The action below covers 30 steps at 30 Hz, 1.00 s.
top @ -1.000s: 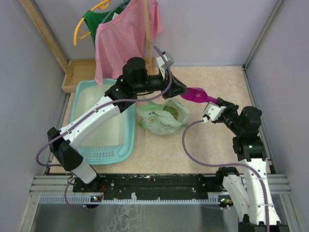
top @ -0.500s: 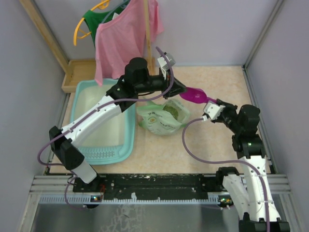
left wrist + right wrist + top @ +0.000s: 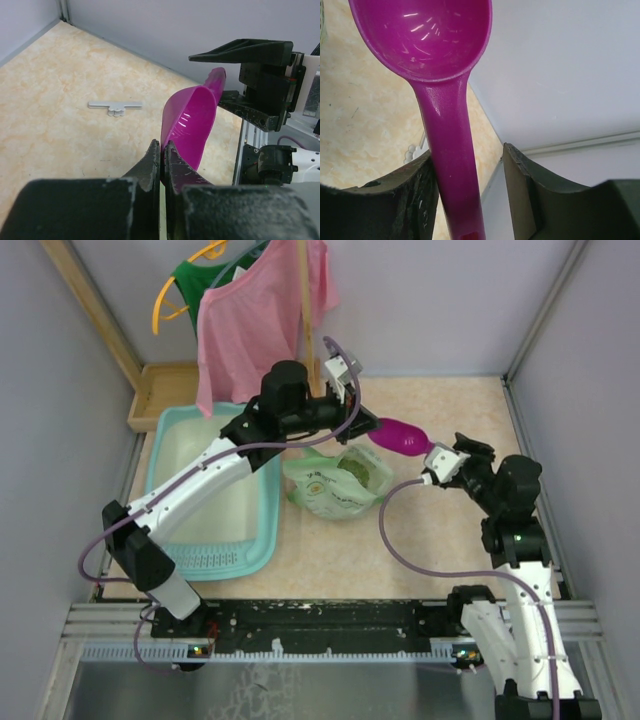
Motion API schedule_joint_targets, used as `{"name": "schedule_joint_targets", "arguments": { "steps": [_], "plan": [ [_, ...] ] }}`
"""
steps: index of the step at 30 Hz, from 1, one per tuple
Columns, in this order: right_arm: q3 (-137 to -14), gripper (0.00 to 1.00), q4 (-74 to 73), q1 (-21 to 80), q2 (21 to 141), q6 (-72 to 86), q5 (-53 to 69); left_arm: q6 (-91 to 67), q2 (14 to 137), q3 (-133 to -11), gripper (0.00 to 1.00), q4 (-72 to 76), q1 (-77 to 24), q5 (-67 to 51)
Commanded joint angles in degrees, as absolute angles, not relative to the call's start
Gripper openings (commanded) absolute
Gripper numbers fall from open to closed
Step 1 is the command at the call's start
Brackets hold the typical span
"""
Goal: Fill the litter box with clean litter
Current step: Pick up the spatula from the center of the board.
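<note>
The table [image 3: 430, 520] spreads beige and marbled under both arms. The litter box [image 3: 232, 518] lies on it well to the left of the left pincer [image 3: 372, 426], beneath that arm's forearm, its whitish base bare and its grille strip at the end nearer the arm bases. A pink garment [image 3: 255, 315] hangs behind the left pincer, and a wooden tray [image 3: 160, 390] sits far off to its left, past the box's far end. A pale green bag [image 3: 330, 495] stands open just below the left pincer, on the side toward the bases, and the clean litter [image 3: 352, 468] shows in its mouth.

Between the two pincers hangs a magenta scoop [image 3: 402, 436], held off the table. The left pincer's fingers are pressed together on the rim of the scoop's bowl. The right pincer [image 3: 447, 458] stands spread, one finger on either side of the scoop's handle, which runs close along one finger with a clear gap to the other. A small flat white piece [image 3: 116, 105] lies on the table beyond the left pincer.
</note>
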State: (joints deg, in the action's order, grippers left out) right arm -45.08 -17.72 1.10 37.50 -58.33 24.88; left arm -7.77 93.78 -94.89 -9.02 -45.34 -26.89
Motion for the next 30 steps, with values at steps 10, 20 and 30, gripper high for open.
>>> {"name": "schedule_joint_targets", "arguments": {
  "steps": [10,20,30],
  "plan": [
    [-47.98,0.55,-13.00,1.33,36.64,-55.58,21.18,-13.56,93.09,-91.23,0.00,-6.50,-39.51,-23.82],
    [-60.51,0.61,-17.10,1.32,46.72,-36.48,8.01,-19.62,92.36,-90.13,0.00,0.33,-33.15,-26.87],
    [-101.50,0.57,-50.23,-6.57,74.61,-12.02,30.92,-26.02,91.58,-89.66,0.00,6.98,-26.64,-32.57]
  ]
}}
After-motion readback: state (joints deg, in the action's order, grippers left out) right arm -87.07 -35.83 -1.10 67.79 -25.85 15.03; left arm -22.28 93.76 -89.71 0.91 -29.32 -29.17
